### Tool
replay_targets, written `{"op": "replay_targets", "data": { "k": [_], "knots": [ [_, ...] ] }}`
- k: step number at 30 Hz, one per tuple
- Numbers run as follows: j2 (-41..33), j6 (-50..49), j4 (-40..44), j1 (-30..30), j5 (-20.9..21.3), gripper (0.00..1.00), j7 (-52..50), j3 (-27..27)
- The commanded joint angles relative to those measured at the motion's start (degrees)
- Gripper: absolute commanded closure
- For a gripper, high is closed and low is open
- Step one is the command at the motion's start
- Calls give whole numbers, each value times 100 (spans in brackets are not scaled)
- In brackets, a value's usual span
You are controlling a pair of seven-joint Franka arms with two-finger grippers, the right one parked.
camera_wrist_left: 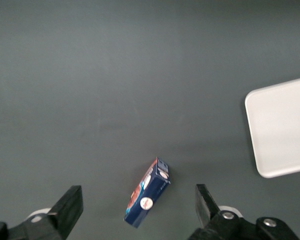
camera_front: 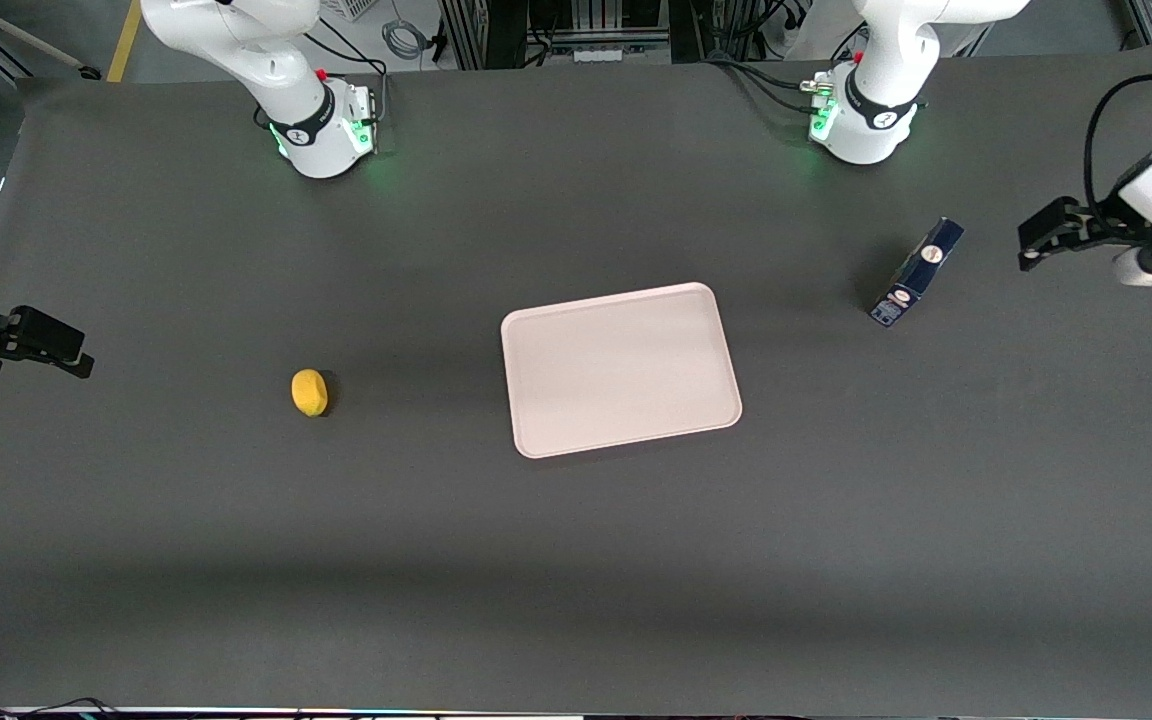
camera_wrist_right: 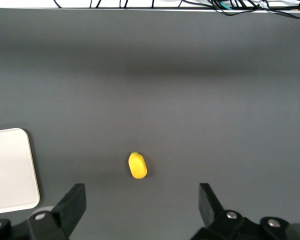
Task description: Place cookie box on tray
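Box (camera_front: 917,272): on table (camera_front: 236,550), apart from tray (camera_front: 620,369), toward the working arm's end. Pincer (camera_front: 1028,245): released, empty, raised near box. Tray: bare.

Small yellow lump (camera_wrist_right: 137,165) sits on the dark table (camera_wrist_right: 190,90), centre frame, well apart from the pale tray (camera_wrist_right: 10,170) at the left edge.

The left arm's gripper is out of this view.
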Motion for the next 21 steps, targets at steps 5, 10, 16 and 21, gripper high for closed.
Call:
{"op": "replay_targets", "data": {
  "k": [5,10,16,21],
  "knots": [
    [-584,-92,-884,143,324,0,191,-450],
    [-918,346,-1604,292,324,0,647,-459],
    [-1638,1269,-2896,380,324,0,859,-433],
    [-2096,1797,-3749,389,271,0,1008,-397]
  ]
}}
